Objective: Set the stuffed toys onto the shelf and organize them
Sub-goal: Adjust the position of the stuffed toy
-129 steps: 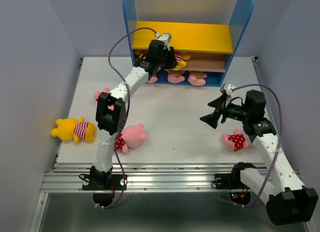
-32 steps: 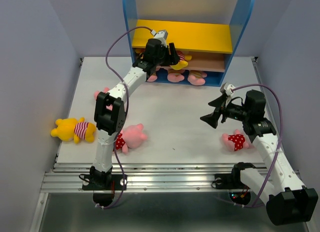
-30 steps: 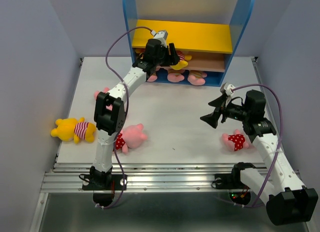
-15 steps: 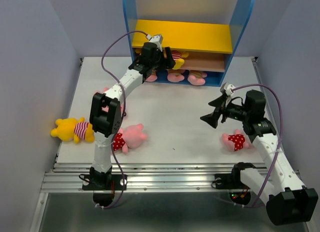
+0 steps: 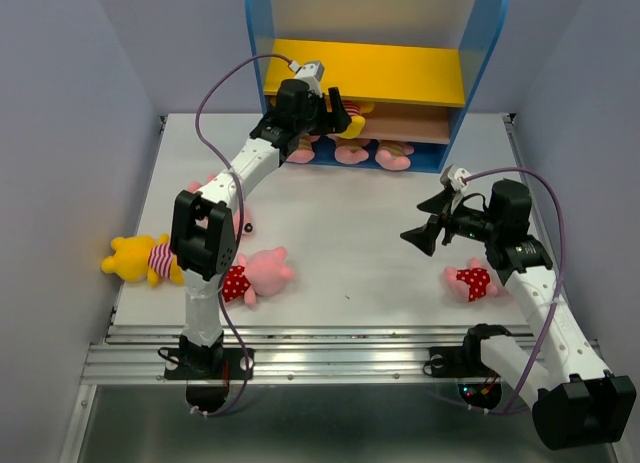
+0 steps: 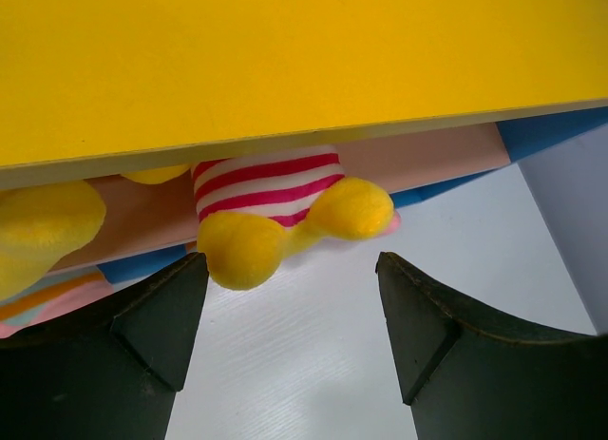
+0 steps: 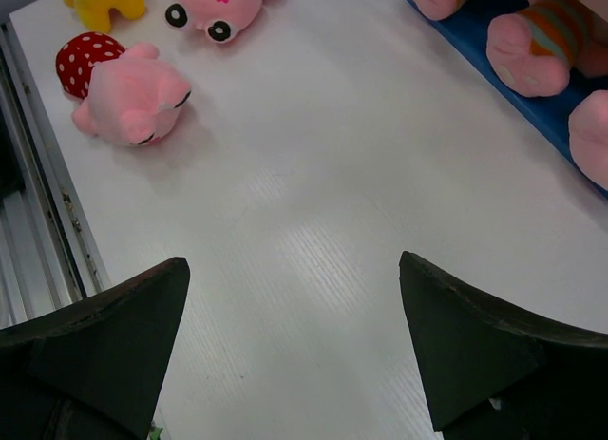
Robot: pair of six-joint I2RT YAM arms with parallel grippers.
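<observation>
Looks like the placing step for this one is about wrapped: the yellow plush bear in a red-striped shirt (image 6: 271, 198) lies on the brown middle board (image 6: 427, 155) of the blue-sided shelf (image 5: 487, 43), feet poking over the edge. The left gripper (image 6: 290, 269) is spread wide with nothing in it, right gripper (image 7: 290, 269) likewise, hovering. Next I'd guess a straight pull-back, then the pink plush pig in red dots (image 5: 470, 280). White table (image 5: 350, 213), plain lilac walls (image 5: 60, 103), tight booth
</observation>
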